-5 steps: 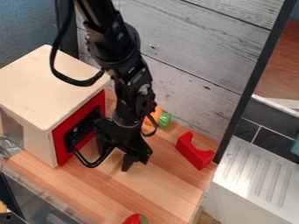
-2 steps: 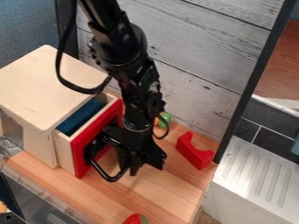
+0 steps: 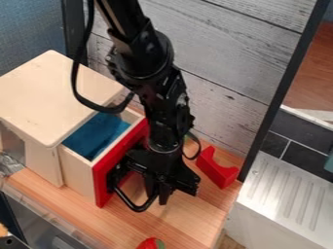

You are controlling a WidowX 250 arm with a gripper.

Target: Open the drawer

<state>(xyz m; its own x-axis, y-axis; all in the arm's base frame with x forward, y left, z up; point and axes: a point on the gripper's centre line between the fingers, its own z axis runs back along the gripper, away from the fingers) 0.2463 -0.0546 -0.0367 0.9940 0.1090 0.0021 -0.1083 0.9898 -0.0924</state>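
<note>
On my feed, the red-fronted drawer (image 3: 102,181) stood open from the wooden cabinet (image 3: 52,97) on the surface (image 3: 185,221), my gripper (image 3: 158,195) at its black handle (image 3: 134,207), whether open or closed I couldn't tell.

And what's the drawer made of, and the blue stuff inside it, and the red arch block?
The drawer looks like pale, bare wood, and its red front is smooth, maybe painted. The blue stuff seems to be soft cloth, because it looks rumpled. The red arch block is smooth and evenly red: painted wood or plastic, I can't tell which.
</note>
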